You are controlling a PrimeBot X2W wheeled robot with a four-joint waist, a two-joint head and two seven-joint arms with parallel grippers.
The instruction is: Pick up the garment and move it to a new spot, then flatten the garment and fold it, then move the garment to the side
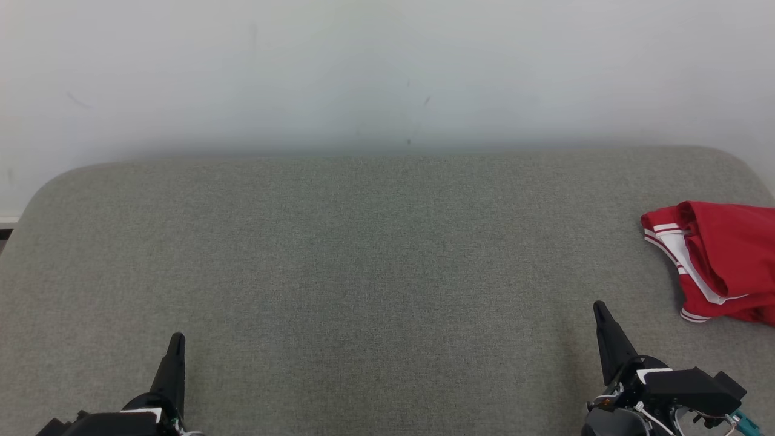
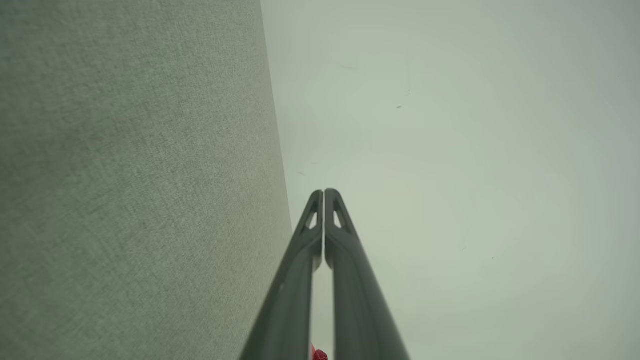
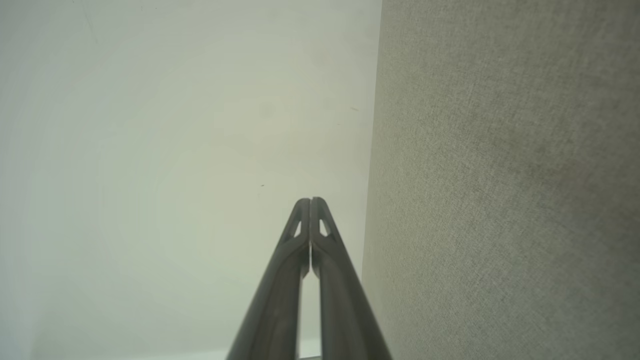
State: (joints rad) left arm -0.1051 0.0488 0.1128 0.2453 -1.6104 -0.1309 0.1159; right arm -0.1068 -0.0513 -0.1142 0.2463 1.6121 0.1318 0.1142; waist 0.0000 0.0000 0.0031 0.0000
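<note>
Pale off-white painted wall [image 1: 387, 72]: matte and flat, with a few small dark scuffs near the middle. It runs along the whole far edge of the bench.

Grey-green upholstered bench [image 1: 363, 254]: padded slab with a coarse woven fabric top and 2 rounded far corners. The weave shows clearly in both wrist views.

Red soft-fabric garment with a white panel and red-and-white striped trim [image 1: 720, 260]: folded into a compact, layered stack. It lies at the bench's right edge, below the far right corner, and the head view's right border cuts it off.

Right gripper [image 1: 599, 306]: 2 long dark tapered fingers pressed together, tips meeting, nothing between them. It sits near the bench's near edge, towards the right side. The garment is up and to the right of it, close but not touching, with bare weave between them.

Left gripper [image 1: 175, 339]: same build, fingers together, holding nothing. It sits near the bench's near edge on the left side, well apart from the garment.

Teal-tipped cable plug [image 1: 748, 424]: at the right wrist housing.

Small red speck [image 2: 317, 355]: between the left finger bases in the left wrist view. Can't tell what it is.
</note>
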